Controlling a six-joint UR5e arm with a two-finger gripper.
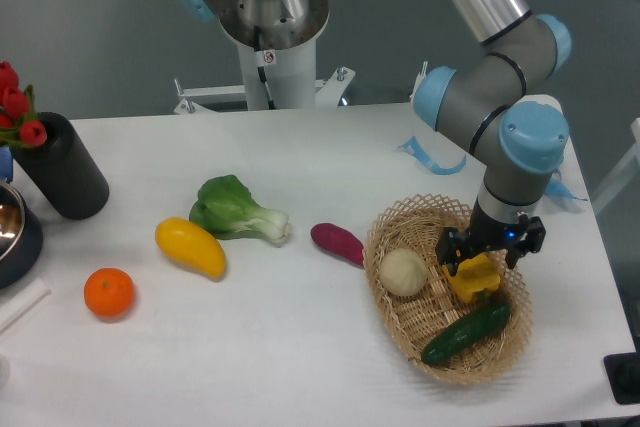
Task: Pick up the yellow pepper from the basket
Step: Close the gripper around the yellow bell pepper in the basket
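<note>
**Gripper down on the yellow pepper inside the basket**

From my remote station I see one fixed view of a white table (pixel 330 347). On its right side sits the oval wicker basket (pixel 395 232). Inside it, near the right wall, is the yellow pepper (pixel 477 278), with a pale onion (pixel 403 272) just to its left and a dark green cucumber (pixel 466 333) lying just in front of it.

The gripper (pixel 478 265) points straight down over the pepper. Its fingers appear to straddle the pepper's top; the jaws are open, not clamped on it.

To do this well, I would take a firm hold on the lobed sides, then lift straight up, slowly, keeping away from the basket rim and the cucumber.

Elsewhere, to the left: a purple sweet potato (pixel 338 244), bok choy (pixel 237 209), a mango (pixel 190 247) and an orange (pixel 108 292).
</note>
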